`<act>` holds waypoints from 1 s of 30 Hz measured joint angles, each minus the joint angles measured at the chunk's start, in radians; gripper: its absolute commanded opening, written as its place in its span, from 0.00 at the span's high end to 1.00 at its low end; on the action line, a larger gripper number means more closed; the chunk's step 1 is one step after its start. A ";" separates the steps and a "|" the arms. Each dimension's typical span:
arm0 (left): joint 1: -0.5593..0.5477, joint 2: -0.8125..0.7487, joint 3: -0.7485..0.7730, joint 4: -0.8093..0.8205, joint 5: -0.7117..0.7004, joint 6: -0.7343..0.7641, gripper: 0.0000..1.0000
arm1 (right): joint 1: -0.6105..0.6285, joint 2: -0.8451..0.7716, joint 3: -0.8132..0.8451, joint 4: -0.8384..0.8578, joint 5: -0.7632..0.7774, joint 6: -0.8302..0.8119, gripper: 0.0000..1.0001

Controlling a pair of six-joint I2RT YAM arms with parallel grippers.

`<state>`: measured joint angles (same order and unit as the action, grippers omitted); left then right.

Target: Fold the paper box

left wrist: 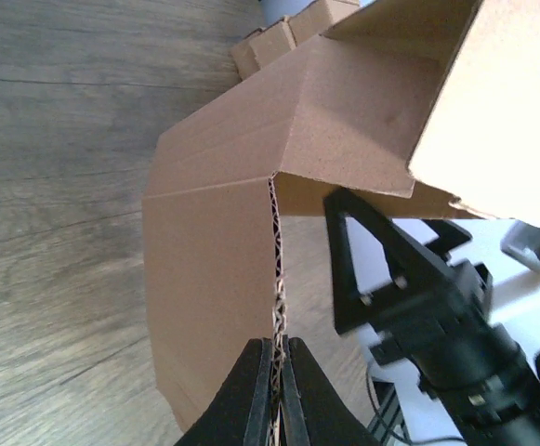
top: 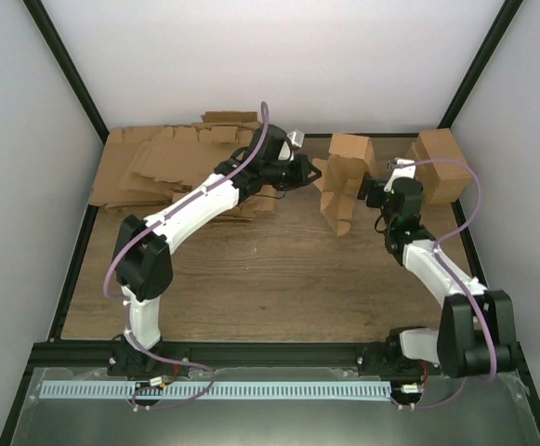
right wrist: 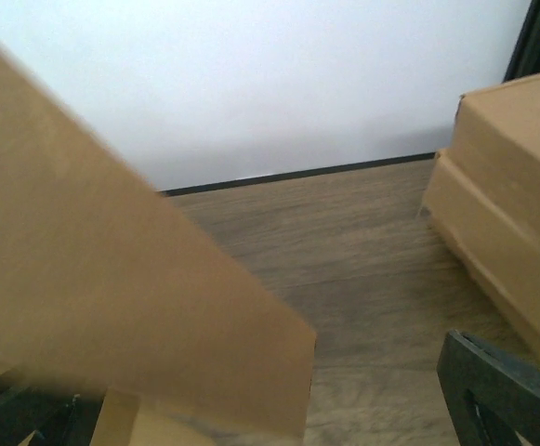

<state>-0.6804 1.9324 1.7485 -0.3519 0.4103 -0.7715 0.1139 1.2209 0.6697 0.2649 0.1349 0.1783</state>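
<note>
Paper box (top: 342, 181): a partly formed brown corrugated piece, standing up between the two arms at the back centre of the counter (top: 251, 279). Its panels are bent along creases and its flaps stick out at angles; it is not closed into a carton. I cannot tell whether its lowest corner rests on the counter. The left arm (top: 204, 200) reaches diagonally from the near left to the box's left side. Left jaws are closed, pinching a cut edge of the box. In the left wrist view the black fingers (left wrist: 254, 395) press on either face of the board, with the fluting showing between them. The right arm (top: 428, 255) comes in from the right. Right jaws are spread wide at the box's right side. In the right wrist view one blurred box panel (right wrist: 111, 307) fills the lower left, and one finger (right wrist: 497, 395) stands apart at the lower right with bare counter between the two. Contact between the right jaws and the box cannot be judged. A pile of flat cardboard sheets (top: 158, 167) lies at the back left, partly under the left arm. A blocky brown carton (top: 441, 163) sits at the back right, apart from the paper box.
</note>
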 measured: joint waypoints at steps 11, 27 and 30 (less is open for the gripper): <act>-0.013 0.093 0.167 0.017 0.011 -0.056 0.96 | -0.085 0.230 0.122 0.182 0.029 -0.142 0.00; -0.005 0.122 0.220 0.020 0.014 -0.100 0.96 | -0.194 0.419 0.222 0.313 0.000 -0.139 0.00; -0.003 0.124 0.220 0.018 0.014 -0.100 0.96 | -0.201 0.445 0.246 0.330 -0.009 -0.136 0.00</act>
<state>-0.6830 2.0567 1.9690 -0.3336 0.4244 -0.8719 -0.0875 1.6661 0.9161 0.5953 0.1261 0.0422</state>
